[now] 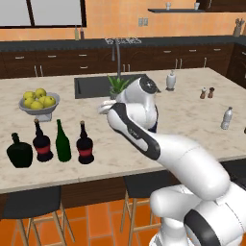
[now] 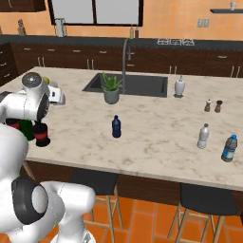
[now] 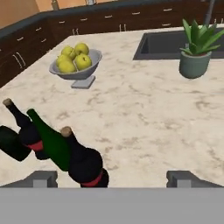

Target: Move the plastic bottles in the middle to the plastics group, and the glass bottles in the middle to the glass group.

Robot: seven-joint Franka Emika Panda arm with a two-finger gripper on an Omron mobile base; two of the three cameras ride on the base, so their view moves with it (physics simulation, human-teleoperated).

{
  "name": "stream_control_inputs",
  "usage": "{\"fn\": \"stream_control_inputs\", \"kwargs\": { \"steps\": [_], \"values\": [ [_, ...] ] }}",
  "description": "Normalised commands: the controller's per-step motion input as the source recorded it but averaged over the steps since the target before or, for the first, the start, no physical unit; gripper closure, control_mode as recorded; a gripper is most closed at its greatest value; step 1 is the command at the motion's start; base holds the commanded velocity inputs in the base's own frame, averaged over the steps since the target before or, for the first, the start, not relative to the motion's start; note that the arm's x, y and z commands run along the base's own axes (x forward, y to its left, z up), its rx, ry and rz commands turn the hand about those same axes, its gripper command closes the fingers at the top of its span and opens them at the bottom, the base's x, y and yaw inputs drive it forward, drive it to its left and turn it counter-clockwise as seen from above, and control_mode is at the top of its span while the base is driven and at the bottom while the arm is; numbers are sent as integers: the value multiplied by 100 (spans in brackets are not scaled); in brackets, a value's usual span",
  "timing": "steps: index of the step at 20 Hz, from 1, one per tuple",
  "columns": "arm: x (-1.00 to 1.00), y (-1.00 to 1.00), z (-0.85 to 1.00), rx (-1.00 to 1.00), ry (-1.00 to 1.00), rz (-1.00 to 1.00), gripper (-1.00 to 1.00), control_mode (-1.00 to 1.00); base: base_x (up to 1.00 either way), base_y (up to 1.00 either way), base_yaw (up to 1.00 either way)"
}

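At the counter's left end stand a squat black-green flask (image 1: 19, 151), a red-labelled dark bottle (image 1: 42, 141), the tall green bottle (image 1: 62, 141) and a second red-labelled bottle (image 1: 85, 144), all upright in a row. In the hand view that second bottle (image 3: 85, 164) lies low and left of centre, beside the green bottle (image 3: 52, 140). My gripper (image 3: 113, 178) hovers above them, open, nothing between its fingertips (image 3: 43, 178). The small dark-blue bottle (image 2: 116, 126) stands alone mid-counter. The clear pale-capped bottle (image 2: 203, 136) stands far right.
A bowl of yellow fruit (image 1: 39, 102) sits behind the bottle row. A potted plant (image 2: 112, 89) stands by the sink (image 2: 137, 84). A white jar (image 2: 179, 87), two shakers (image 2: 212, 106) and a blue-capped bottle (image 2: 228, 148) are at the right. Stools stand below the counter edge.
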Motion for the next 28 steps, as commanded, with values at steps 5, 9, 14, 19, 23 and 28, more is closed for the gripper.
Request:
{"fn": "stream_control_inputs", "kwargs": {
  "steps": [5, 9, 14, 19, 23, 28],
  "values": [
    [-23, -88, 7, 0, 25, -28, -100, -100, 0, 0, 0],
    [-10, -96, 0, 0, 32, -28, -100, -100, 0, 0, 0],
    [-2, -96, -2, 0, 34, -24, -100, -100, 0, 0, 0],
    [35, -59, -28, -6, 30, -31, -100, -100, 0, 0, 0],
    [63, -31, -41, -11, 17, -22, -100, -100, 0, 0, 0],
    [47, -32, -39, -4, 0, -8, -100, -100, 0, 0, 0]
  ]
}}
